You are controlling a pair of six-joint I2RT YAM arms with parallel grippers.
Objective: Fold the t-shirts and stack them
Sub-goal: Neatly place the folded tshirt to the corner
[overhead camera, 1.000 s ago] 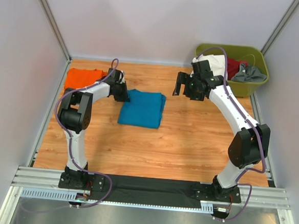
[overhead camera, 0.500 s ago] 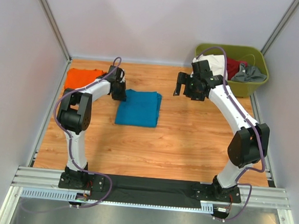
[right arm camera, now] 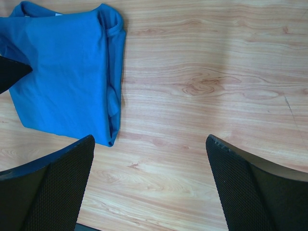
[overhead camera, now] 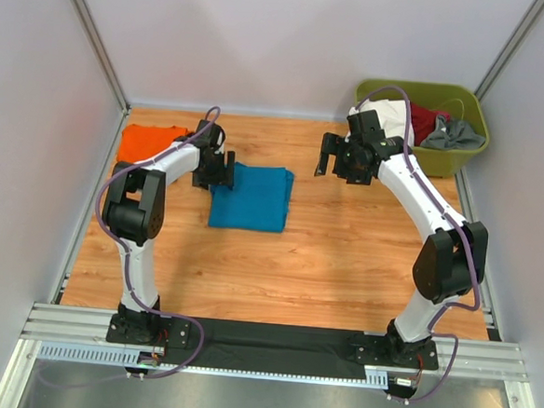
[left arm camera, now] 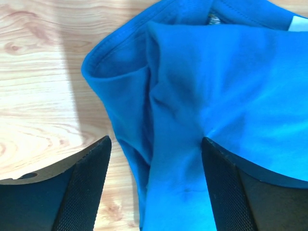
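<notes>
A teal-blue t-shirt point(overhead camera: 251, 198) lies folded on the wooden table, left of centre. My left gripper point(overhead camera: 214, 170) sits at its far-left corner. In the left wrist view the left gripper point(left arm camera: 156, 144) is open, its jaws standing wide on either side of the shirt's point(left arm camera: 231, 86) rumpled edge without pinching it. An orange t-shirt point(overhead camera: 147, 143) lies folded at the far left, apart from the blue one. My right gripper point(overhead camera: 336, 159) hovers open above the bare wood right of the blue shirt point(right arm camera: 62, 72); nothing is between the right gripper's point(right arm camera: 150, 139) jaws.
An olive-green tub point(overhead camera: 467, 155) stands at the back right with white, red and grey cloth inside. Grey walls close in the table on the left, back and right. Bare wood lies in front of both shirts.
The blue shirt has slid a little to the left with my left gripper, which then opened and let go of its corner. The right arm has barely moved.
</notes>
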